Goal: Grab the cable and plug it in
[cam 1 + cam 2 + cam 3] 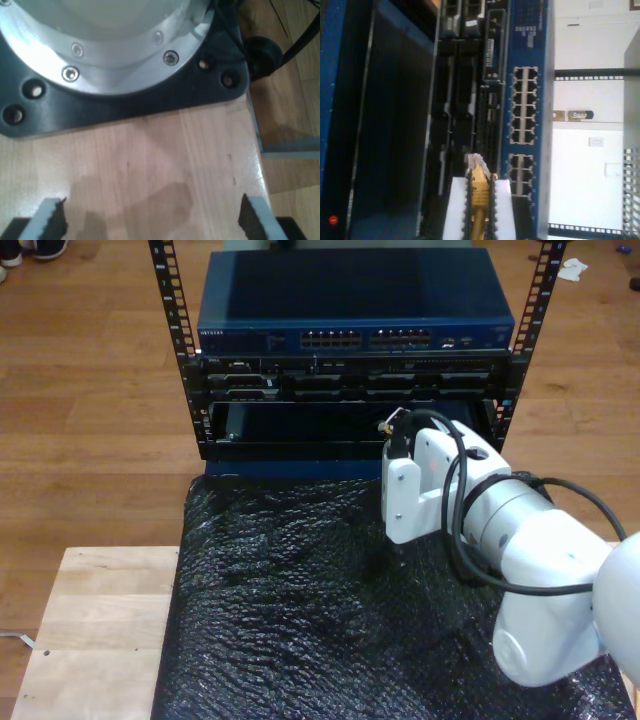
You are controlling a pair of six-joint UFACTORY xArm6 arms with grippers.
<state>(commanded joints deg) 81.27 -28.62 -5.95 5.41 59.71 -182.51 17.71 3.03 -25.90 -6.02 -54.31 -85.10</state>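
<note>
Second tool (pixel 479 210) clamps cable (pixel 479 190) near switch (pixel 526 115).

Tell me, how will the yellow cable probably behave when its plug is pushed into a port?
The cable is thin, so it will likely bend beyond the short clamped stretch. The clear plug looks small and probably fragile. My second tool grips with ridged pads, so slipping seems unlikely.

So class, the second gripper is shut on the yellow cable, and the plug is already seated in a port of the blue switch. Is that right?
Not quite. My second gripper is shut on the yellow cable, but the plug is still free in front of the blue switch, not seated in a port. The second wrist view shows it.
</note>
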